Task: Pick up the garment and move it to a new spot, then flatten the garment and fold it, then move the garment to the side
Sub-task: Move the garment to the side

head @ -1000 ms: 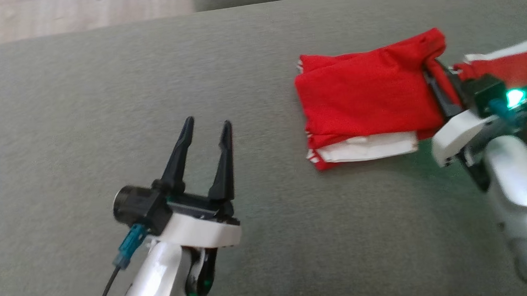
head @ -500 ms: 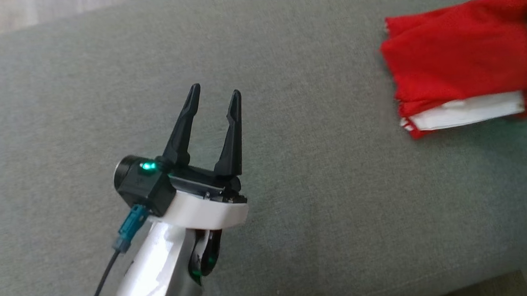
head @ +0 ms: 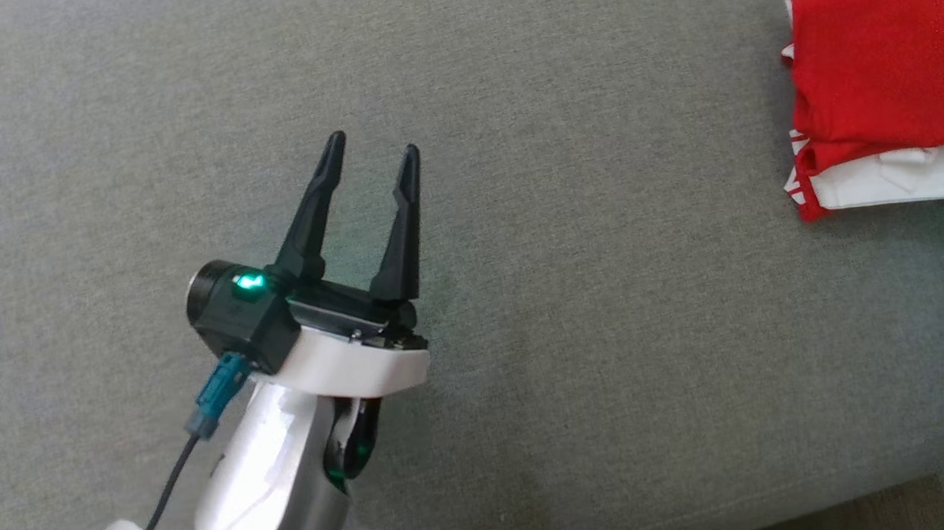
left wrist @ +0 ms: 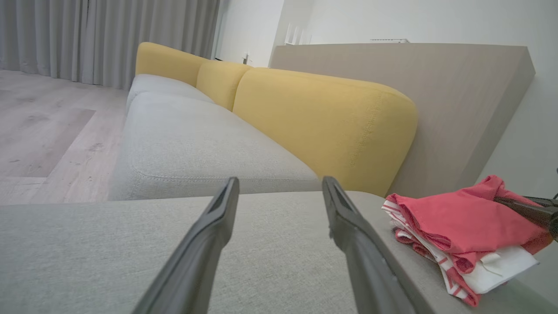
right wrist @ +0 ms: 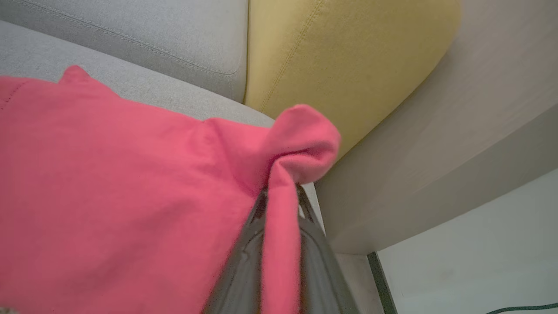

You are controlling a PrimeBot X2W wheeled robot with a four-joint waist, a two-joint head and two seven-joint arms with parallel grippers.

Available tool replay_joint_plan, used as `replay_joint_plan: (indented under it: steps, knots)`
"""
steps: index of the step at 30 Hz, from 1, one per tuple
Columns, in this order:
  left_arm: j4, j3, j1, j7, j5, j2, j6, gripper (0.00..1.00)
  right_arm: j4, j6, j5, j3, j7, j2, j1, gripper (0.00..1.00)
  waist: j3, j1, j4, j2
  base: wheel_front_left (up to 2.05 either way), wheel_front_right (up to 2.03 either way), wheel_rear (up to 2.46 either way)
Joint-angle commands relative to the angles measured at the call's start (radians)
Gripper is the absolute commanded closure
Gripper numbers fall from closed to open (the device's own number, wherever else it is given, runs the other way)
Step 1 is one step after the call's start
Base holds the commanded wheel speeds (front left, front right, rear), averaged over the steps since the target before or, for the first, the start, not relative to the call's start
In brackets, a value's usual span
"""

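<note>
Our left claw (head: pixel 373 144) hovers over the grey sofa seat (head: pixel 607 330), spread wide and empty. Our right claw (right wrist: pixel 281 194) is clenched on a bunched corner of the red garment (head: pixel 886 59). It lies folded at the seat's right end, white layers toward the front edge. Its length runs off the head view's right side.

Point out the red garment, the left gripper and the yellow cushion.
red garment (head: pixel 886 59), head view, on its top red layer.
left gripper (head: pixel 373 145), head view, midway between its open fingertips.
yellow cushion (left wrist: pixel 322 122), left wrist view, on its front face.
</note>
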Motion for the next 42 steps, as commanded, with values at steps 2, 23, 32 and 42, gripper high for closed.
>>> replay_joint_plan:
  steps: [2, 23, 32, 42]
  knots:
    - [-0.024, 0.045, -0.029, -0.005, 0.017, 0.006, -0.004, 0.00, 0.003, -0.001, -0.027, -0.041, -0.025, -0.011, -0.010, 0.00, 0.001, -0.0001, 0.007, 0.0000, 0.00, 0.00, 0.00]
    - [-0.008, 0.214, 0.129, -0.005, 0.021, 0.006, 0.006, 0.00, -0.313, -0.001, 0.002, -0.138, -0.048, 0.295, 0.122, 0.00, -0.265, -0.0001, 0.055, 0.0000, 0.00, 0.00, 0.00]
    - [0.009, 0.222, 0.202, -0.005, 0.020, 0.006, 0.029, 0.00, -0.516, -0.001, 0.055, -0.148, -0.020, 0.479, 0.247, 0.00, -0.347, -0.0001, 0.098, 0.0000, 0.00, 0.00, 0.00]
    - [0.014, 0.228, 0.286, -0.005, -0.012, 0.006, 0.044, 0.00, -0.445, -0.001, 0.050, -0.147, -0.167, 0.599, 0.446, 0.00, -0.379, -0.0001, 0.131, 0.0000, 0.00, 0.00, 0.00]
